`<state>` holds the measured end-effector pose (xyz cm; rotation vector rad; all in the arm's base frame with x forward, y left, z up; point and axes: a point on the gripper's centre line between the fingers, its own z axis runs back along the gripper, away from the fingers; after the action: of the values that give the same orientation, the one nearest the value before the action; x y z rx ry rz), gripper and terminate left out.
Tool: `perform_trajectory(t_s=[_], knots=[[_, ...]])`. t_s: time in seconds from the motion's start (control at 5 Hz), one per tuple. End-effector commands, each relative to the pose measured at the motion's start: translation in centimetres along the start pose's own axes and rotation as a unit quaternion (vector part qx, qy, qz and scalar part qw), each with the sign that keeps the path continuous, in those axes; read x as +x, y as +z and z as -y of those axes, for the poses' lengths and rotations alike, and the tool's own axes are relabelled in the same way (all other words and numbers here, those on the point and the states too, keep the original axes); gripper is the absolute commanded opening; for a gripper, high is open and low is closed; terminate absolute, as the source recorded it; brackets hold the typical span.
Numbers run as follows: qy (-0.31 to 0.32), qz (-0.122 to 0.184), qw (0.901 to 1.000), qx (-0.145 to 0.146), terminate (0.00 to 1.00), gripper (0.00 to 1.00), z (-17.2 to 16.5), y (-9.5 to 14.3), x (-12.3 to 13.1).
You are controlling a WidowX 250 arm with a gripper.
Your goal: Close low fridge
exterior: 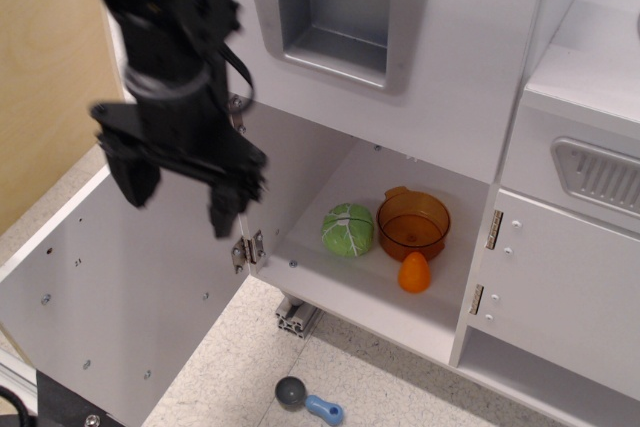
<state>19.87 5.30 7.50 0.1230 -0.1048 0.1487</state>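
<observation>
White panel is what matters to you: the low fridge door (120, 317) stands swung wide to the lower left of the view, its inner face with the screw holes turned toward the camera and its hinges (247, 247) at the compartment's left edge. Your gripper (185, 209) hangs just above that inner face, near the hinge side, with its fingers (225, 209) spread and grasping nothing. That puts the fingers on the wrong side for a push, as I read it: the door has to swing up and right toward the opening, so you would need to get behind or under the panel's free edge at the far lower left, well away from the hinges, where leverage is best. The handle and outer face are hidden from this view. Inside the compartment sit a green cabbage (348, 230), an orange bowl (413, 224) and a small orange egg-shaped piece (414, 273); all look set back from the front lip, so they should not block the door. On the floor below lies a blue-handled scoop (308, 400), near the door's sweep, though likely beneath it. Mind the upper door (400, 37) just behind and right of your arm as you reposition.
</observation>
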Motion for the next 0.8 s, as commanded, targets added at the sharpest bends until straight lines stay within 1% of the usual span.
perform_trajectory(t_s=[0.0, 0.2, 0.4, 0.6], knots=[[-0.016, 0.039, 0.9990, 0.019, 0.00, 1.00, -7.4, 0.5, 2.0], [-0.016, 0.022, 0.9995, 0.018, 0.00, 1.00, -10.0, -1.4, 2.5], [-0.020, 0.019, 0.9994, 0.022, 0.00, 1.00, -10.8, -3.6, 2.3], [-0.023, 0.002, 0.9995, 0.024, 0.00, 1.00, -10.6, -5.9, 2.1]])
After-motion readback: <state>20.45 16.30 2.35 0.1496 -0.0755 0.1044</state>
